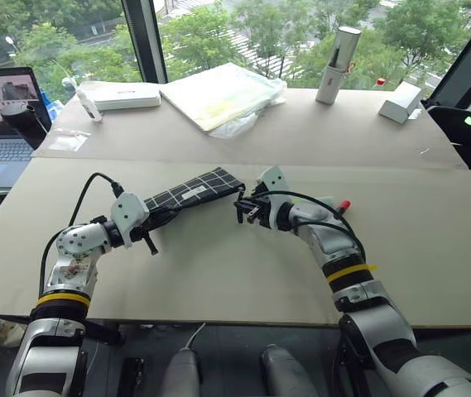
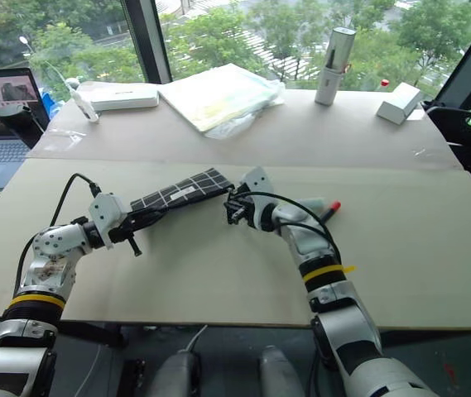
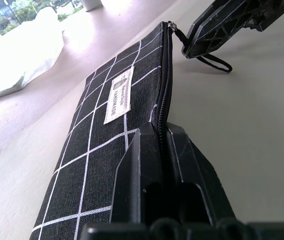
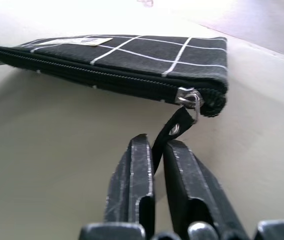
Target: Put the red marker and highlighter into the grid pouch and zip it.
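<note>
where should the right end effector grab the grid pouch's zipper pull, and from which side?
By the black pull tab hanging off the slider at the grid pouch's far end, coming in along the zipper line from beyond that end. The tab is thin and flat, so it fits between shut fingers. The right end effector is already closing on it; the left end effector clamps the opposite end.

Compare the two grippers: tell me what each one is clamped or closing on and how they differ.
The left gripper is shut on the grid pouch at its near end, pinching the zipper edge; the right gripper is closing on the slim zipper pull cord at the pouch's far end. The left grips the fabric body itself, the right is closing only on the cord hanging from the metal slider. Both have two black fingers; the left is closed, the right still slightly open.
</note>
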Robot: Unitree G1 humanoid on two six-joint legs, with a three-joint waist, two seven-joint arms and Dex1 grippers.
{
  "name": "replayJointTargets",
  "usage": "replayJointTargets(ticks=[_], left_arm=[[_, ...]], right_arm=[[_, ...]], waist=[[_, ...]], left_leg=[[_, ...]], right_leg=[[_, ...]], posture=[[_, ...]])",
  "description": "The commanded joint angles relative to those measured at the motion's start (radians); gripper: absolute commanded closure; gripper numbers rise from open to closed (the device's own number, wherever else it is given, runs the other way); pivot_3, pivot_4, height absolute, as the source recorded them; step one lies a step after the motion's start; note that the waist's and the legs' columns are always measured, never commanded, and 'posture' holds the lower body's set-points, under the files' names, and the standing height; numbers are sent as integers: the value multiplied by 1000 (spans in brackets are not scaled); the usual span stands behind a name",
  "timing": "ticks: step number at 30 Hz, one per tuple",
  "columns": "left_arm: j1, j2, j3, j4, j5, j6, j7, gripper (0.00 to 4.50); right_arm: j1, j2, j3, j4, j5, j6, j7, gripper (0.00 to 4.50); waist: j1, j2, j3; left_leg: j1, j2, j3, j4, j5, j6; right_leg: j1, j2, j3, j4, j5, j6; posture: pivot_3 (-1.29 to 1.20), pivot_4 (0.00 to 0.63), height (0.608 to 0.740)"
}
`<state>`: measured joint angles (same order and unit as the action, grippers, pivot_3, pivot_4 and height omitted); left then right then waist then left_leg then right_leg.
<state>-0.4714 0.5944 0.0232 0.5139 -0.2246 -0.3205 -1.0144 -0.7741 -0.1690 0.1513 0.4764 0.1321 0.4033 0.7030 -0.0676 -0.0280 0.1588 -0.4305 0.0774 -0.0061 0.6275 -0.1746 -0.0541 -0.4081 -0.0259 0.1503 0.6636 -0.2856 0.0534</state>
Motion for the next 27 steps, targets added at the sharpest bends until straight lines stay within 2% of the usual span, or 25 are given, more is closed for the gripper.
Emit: replayJointTargets(ticks=[1,7,13,17,19,20,21,23,26,27], left_arm=[[-7,-3,18,-31,-8,4,9,4500],[-10,-18,10,-23,-3,-1,12,4500],[-17,-38,3,-23,1,0,11,4500],[-21,-45,2,-22,2,0,10,4500],[-20,-46,3,-23,3,-1,8,4500],[-19,-47,3,-24,4,-1,7,4500],[-17,-47,4,-26,4,-2,6,4500],[-11,-50,3,-32,3,-1,4,4500],[-5,-59,-2,-39,4,0,5,4500],[-4,-62,-4,-40,5,0,6,4500]], right_arm=[[-19,6,23,-75,9,-22,47,4489],[-32,97,122,-108,-30,-26,49,4489],[-75,214,168,-68,-54,-36,29,4489],[-94,254,161,-23,-77,-53,-15,4489],[-90,240,140,-26,-78,-49,-27,3907],[-84,227,128,-42,-70,-35,-25,3814],[-78,218,121,-57,-64,-24,-22,3466],[-36,167,102,-158,-32,44,13,2822],[64,60,65,-400,75,253,88,1790],[104,19,54,-488,105,308,104,1790]], waist=[[0,0,0],[-1,0,0],[-2,0,0],[4,0,0],[4,0,0],[4,0,0],[4,0,0],[4,0,0],[13,0,0],[16,0,0]], left_leg=[[0,0,0,0,0,0],[0,0,0,0,0,0],[0,0,0,0,0,0],[0,0,-1,0,0,0],[0,0,-1,0,0,0],[0,0,-1,0,0,0],[0,0,-1,0,0,0],[0,0,-1,0,0,0],[-1,0,-1,0,0,0],[-2,0,-1,1,0,0]], right_leg=[[0,0,0,0,0,0],[0,0,0,0,0,0],[-1,0,0,1,0,0],[0,0,-1,0,0,0],[0,0,-1,0,0,0],[0,0,-1,0,0,0],[0,0,-1,0,0,0],[0,0,-1,0,0,0],[0,0,-1,0,0,0],[0,0,-1,0,0,0]], posture=[[0,150,739],[0,150,739],[0,150,739],[0,150,739],[0,150,739],[0,150,739],[0,150,739],[0,150,739],[0,150,739],[0,150,739]])
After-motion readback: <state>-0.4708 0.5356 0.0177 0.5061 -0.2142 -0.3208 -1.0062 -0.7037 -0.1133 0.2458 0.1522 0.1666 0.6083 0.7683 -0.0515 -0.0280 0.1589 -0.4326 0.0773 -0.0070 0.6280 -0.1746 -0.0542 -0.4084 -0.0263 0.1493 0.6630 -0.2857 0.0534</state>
